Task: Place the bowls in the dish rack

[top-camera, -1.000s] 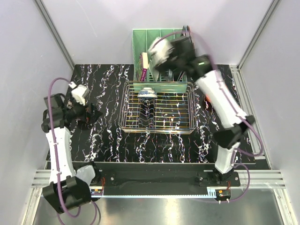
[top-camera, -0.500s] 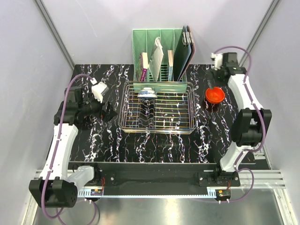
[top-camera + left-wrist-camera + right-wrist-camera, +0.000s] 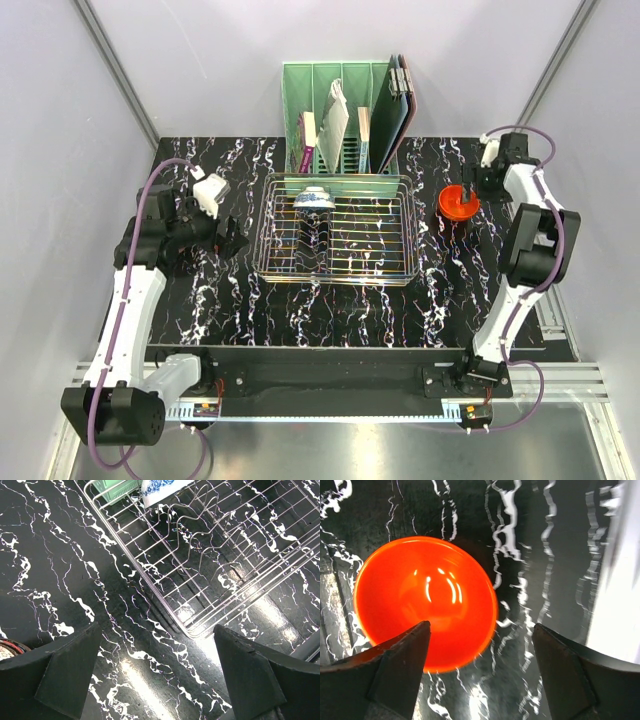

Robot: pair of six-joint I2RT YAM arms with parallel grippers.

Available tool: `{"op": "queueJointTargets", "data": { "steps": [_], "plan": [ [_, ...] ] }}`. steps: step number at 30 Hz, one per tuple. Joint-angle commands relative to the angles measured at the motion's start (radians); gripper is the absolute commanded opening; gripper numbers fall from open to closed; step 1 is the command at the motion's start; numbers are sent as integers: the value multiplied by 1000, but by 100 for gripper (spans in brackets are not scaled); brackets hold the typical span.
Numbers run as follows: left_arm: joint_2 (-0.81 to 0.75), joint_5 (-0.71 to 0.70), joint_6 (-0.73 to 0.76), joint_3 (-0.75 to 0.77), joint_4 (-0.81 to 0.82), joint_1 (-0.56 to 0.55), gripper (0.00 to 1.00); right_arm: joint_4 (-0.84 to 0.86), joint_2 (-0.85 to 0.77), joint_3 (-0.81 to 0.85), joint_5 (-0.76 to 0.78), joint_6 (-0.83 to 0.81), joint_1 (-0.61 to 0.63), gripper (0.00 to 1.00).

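A glossy orange-red bowl sits upright on the black marble table, right of the dish rack. My right gripper hangs open over the bowl's near rim. One of its fingers is above the bowl's inside, the other over bare table. A white-blue bowl stands on edge in the rack's back left. Left of the rack, my left gripper is open and empty above the table, near the rack's front corner.
A green slotted organizer with boards and books stands behind the rack. A round rim peeks in at the lower left of the left wrist view. The white side wall is close to the right of the orange bowl.
My right arm has swung from above the green organizer to the table's right side and come down over the orange bowl. My left arm edged toward the rack.
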Motion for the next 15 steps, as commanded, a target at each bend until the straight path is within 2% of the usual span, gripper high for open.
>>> {"op": "queueJointTargets", "data": {
  "steps": [1, 3, 6, 10, 11, 13, 15],
  "plan": [
    [-22, -17, -9, 23, 43, -3, 99, 1, 59, 58, -76, 37, -4, 86],
    [-24, -17, -9, 22, 43, -23, 99, -1, 73, 60, -89, 48, -6, 82],
    [-29, -20, -9, 20, 45, -25, 99, -4, 86, 58, -109, 63, -6, 68],
    [-27, -17, -11, 23, 43, -28, 99, -15, 96, 60, -123, 83, -6, 38],
    [-27, -15, -12, 23, 45, -28, 99, -16, 97, 61, -120, 85, -6, 16],
    [-24, -18, -11, 28, 45, -29, 99, -22, 85, 60, -119, 89, -6, 1],
    [-26, -17, -9, 32, 43, -31, 99, -33, 53, 52, -114, 94, -6, 0]
  ]
}}
